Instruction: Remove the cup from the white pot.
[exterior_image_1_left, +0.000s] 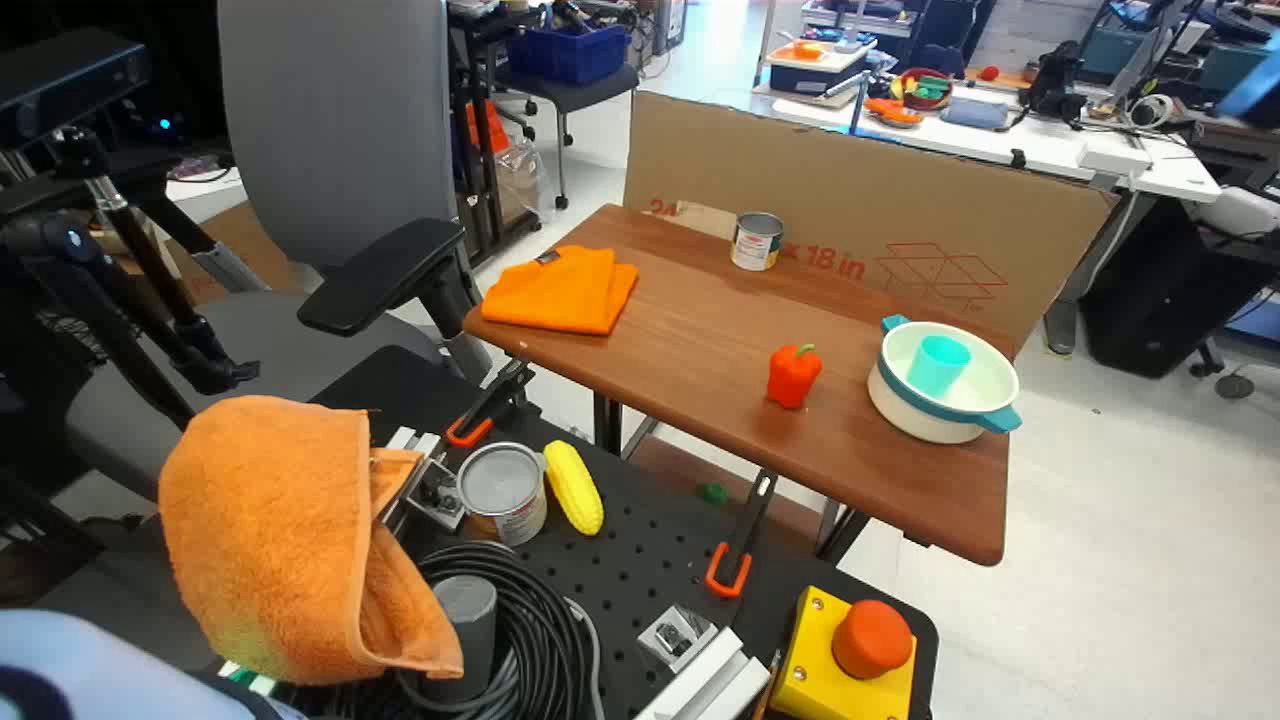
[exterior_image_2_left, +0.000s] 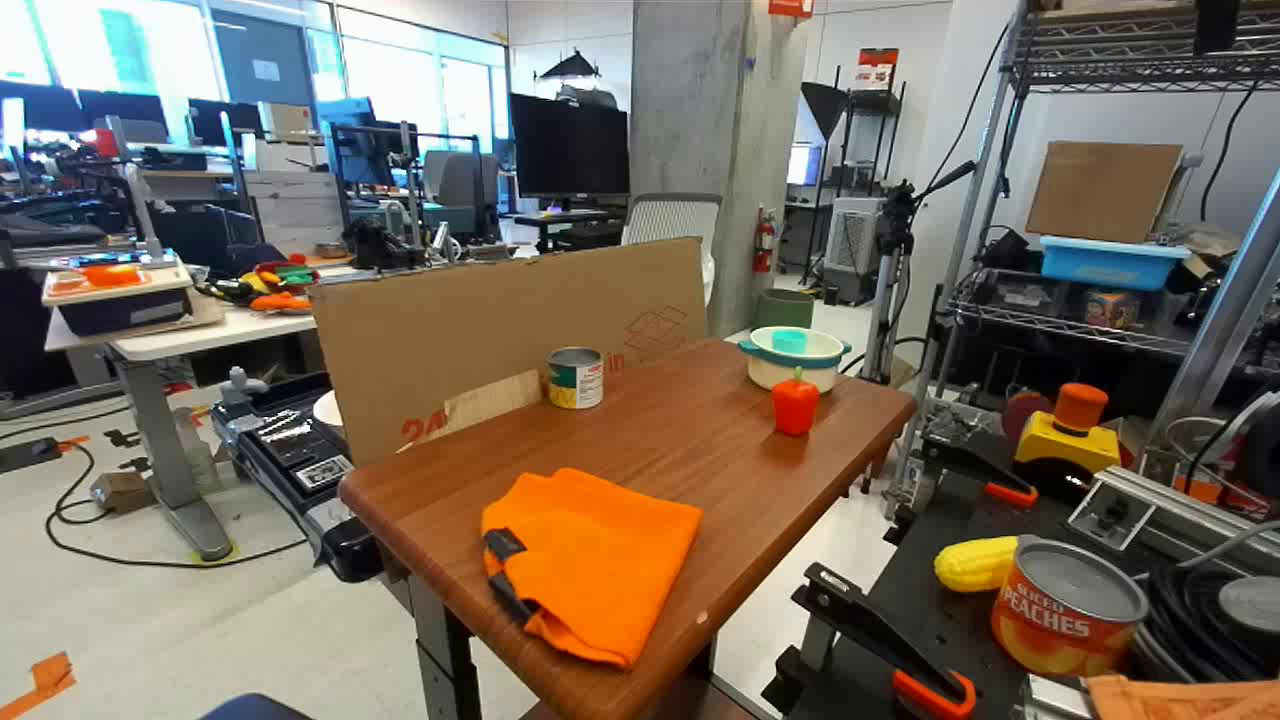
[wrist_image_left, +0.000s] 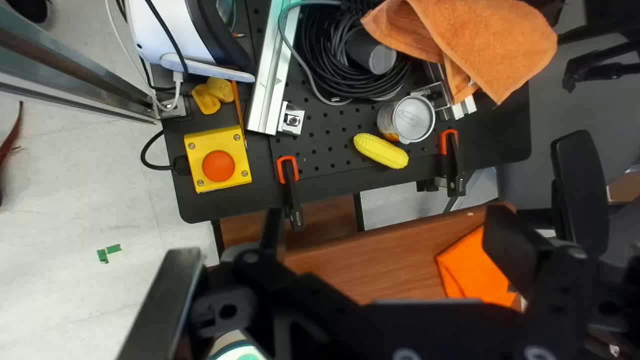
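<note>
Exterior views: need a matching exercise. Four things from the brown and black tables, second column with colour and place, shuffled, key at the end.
1. Cup
2. Pot
3. Pepper
4. Corn

A. Yellow, on the black table
B. Red, on the brown table
C. Teal, in the pot
D. White, with the cup in it

Pairs: 1-C, 2-D, 3-B, 4-A
</note>
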